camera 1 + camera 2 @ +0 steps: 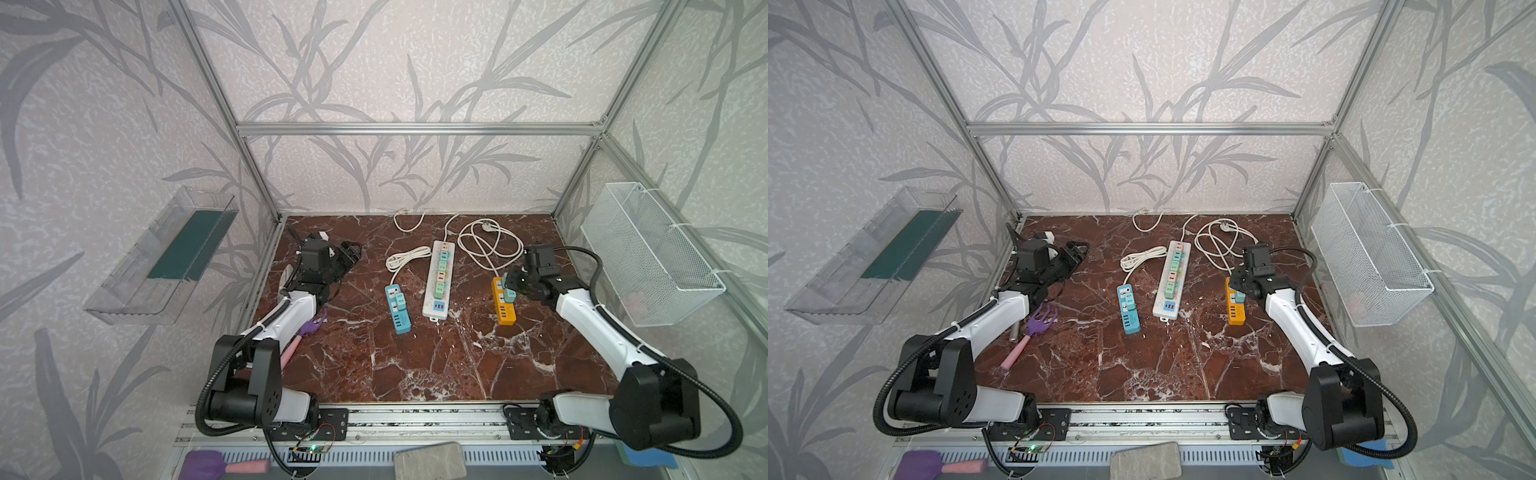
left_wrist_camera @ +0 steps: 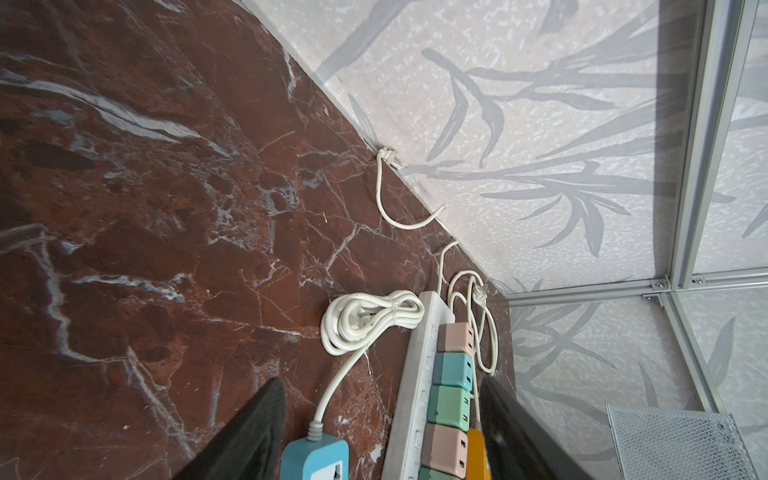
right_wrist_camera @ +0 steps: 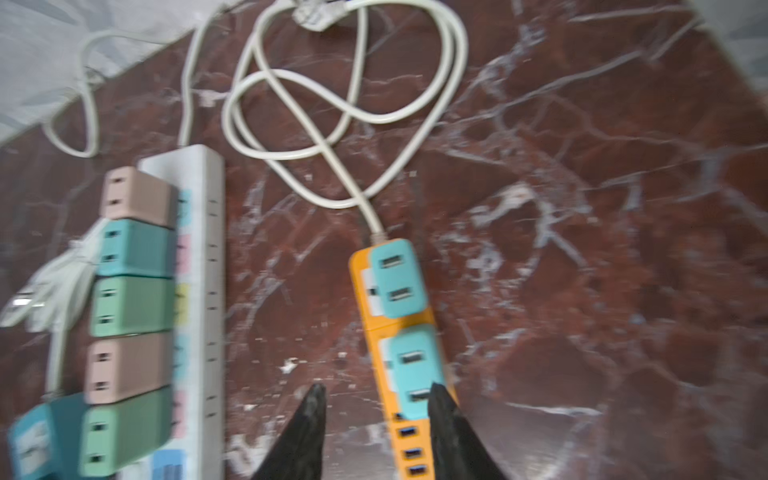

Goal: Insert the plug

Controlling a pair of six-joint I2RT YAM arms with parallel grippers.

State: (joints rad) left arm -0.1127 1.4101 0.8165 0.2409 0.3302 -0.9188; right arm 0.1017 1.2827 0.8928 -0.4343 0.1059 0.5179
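Observation:
An orange power strip (image 1: 503,307) (image 1: 1235,309) (image 3: 409,453) lies on the right of the marble table. Two teal plugs stand in its sockets, one at the cord end (image 3: 397,282) and one nearer me (image 3: 415,370). My right gripper (image 3: 376,390) (image 1: 513,282) hovers over the strip, open. One of its fingertips (image 3: 436,399) overlaps the edge of the nearer plug, and the other hangs over bare table. My left gripper (image 1: 351,249) (image 2: 382,382) stands open and empty at the far left, away from the strips.
A white power strip (image 1: 440,282) filled with several coloured plugs lies mid-table, with a blue strip (image 1: 398,309) to its left. Loose white cords (image 1: 490,245) coil at the back. A purple toy rake (image 1: 1040,320) lies by the left arm. A wire basket (image 1: 648,253) hangs on the right wall.

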